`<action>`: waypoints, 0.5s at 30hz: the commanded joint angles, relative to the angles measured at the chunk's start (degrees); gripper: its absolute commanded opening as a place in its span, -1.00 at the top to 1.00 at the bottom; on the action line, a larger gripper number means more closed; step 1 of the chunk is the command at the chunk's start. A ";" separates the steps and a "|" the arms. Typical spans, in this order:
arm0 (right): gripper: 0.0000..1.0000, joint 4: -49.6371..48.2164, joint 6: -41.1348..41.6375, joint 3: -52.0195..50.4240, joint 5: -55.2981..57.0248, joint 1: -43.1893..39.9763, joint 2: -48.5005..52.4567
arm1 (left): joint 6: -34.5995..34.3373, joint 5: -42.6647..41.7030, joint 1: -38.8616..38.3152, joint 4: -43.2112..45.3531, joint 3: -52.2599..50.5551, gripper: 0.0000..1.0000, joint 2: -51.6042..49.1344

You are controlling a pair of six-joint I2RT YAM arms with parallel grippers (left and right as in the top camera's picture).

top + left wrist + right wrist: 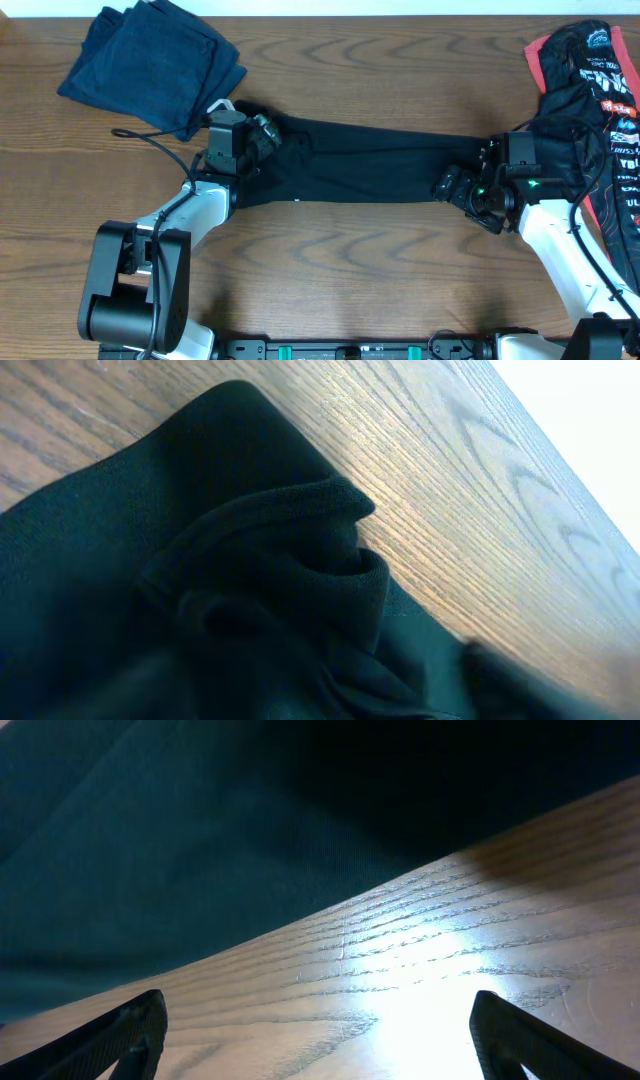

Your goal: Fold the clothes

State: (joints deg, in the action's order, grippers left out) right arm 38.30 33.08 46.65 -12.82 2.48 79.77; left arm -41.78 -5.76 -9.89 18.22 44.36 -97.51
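We've got one black shirt [360, 160] stretched left to right across mid worktop [330, 270], with plenty of bare wood along its front edge. There are two tools. The right tool [450, 185] is at the shirt's right end, spread wide and gripping nothing. The left tool [265, 135] is over the left end, and we can't tell whether it's opening. One dark blue folded bundle [150, 65] sits back left, and one black and pink-red heap [600, 90] hugs the right edge.

black shirt [360, 160] lies stretched out, left end bunched.
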 commanded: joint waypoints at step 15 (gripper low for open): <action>-0.20 -1.53 0.50 -0.63 2.73 0.59 0.55 | 10.34 -10.45 1.99 -24.74 1.01 -0.84 11.58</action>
State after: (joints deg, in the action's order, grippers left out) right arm 37.23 33.21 46.54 -11.20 2.50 79.79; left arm -35.29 -13.63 -7.14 -4.99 44.64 -87.02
